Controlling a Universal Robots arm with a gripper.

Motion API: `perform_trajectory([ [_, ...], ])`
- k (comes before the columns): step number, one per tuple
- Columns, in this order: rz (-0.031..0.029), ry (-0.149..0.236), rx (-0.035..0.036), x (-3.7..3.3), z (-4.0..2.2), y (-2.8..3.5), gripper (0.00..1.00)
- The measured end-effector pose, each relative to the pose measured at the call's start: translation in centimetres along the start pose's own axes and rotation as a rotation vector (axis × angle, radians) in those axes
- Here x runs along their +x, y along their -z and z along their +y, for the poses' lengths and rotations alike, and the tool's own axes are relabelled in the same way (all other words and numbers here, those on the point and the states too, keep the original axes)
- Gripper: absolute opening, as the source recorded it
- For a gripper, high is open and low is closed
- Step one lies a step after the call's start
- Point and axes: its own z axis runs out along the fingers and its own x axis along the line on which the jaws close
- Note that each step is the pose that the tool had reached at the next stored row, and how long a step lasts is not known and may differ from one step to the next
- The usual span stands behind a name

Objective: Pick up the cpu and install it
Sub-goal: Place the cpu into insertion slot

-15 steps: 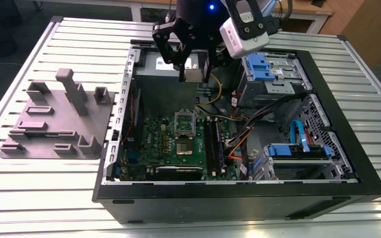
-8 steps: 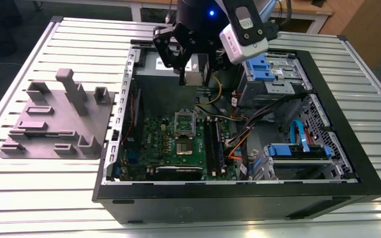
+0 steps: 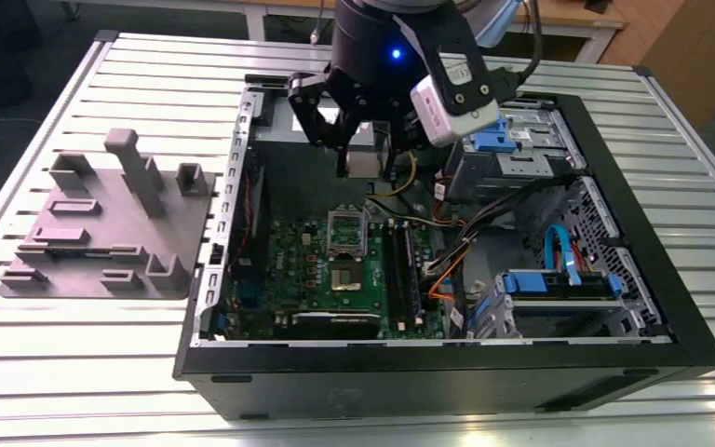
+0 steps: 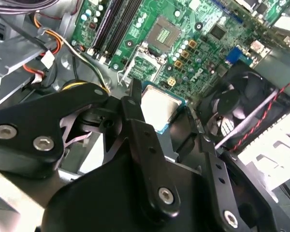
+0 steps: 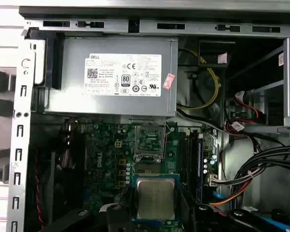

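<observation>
Picked up already: clenched on the cpu with the gripper. Held in the air over the motherboard, at 12 o'clock from the open socket in the exterior view. Not yet seated there, so only half done, as it seems.

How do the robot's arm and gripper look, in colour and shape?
The arm is black and round, with a small blue light. A white box sits on its side. The gripper is black, its jaws made of flat links with silver screws.
</observation>
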Motion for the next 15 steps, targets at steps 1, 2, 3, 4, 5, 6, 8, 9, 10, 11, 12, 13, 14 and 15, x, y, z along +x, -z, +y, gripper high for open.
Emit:
perform_trajectory([
  [1, 0.0, 0.0, -0.0004, -0.07, -0.07, -0.17, 0.47],
  [2, 0.0002, 0.0, -0.0001, -0.07, -0.17, -0.27, 0.47],
  [3, 0.0001, 0.0, -0.0005, -0.07, -0.21, -0.37, 0.47],
  [4, 0.0001, 0.0, -0.0003, -0.07, -0.21, -0.4, 0.47],
  [5, 0.0003, 0.0, -0.0002, -0.07, -0.21, -0.4, 0.47],
  [6, 0.0007, 0.0, -0.0006, -0.06, -0.21, -0.54, 0.47],
  [8, 0.0013, 0.0, -0.0007, -0.24, -0.22, -0.9, 0.47],
  [9, 0.0015, 0.0, -0.0004, -0.33, -0.23, -1.06, 0.47],
  [10, 0.0014, 0.0, -0.0006, -0.38, -0.24, -1.25, 0.47],
  [11, 0.0013, 0.0, -0.0006, -0.4, -0.25, -1.44, 0.47],
  [12, 0.0014, 0.0, -0.0005, -0.41, -0.26, -1.61, 0.47],
  [13, 0.0014, -0.001, -0.0005, -0.41, -0.27, -1.8, 0.47],
  [14, 0.0012, -0.004, -0.0006, -0.41, -0.28, -1.97, 0.47],
  [15, 0.0007, -0.013, -0.0008, -0.42, -0.28, -2.15, 0.47],
])
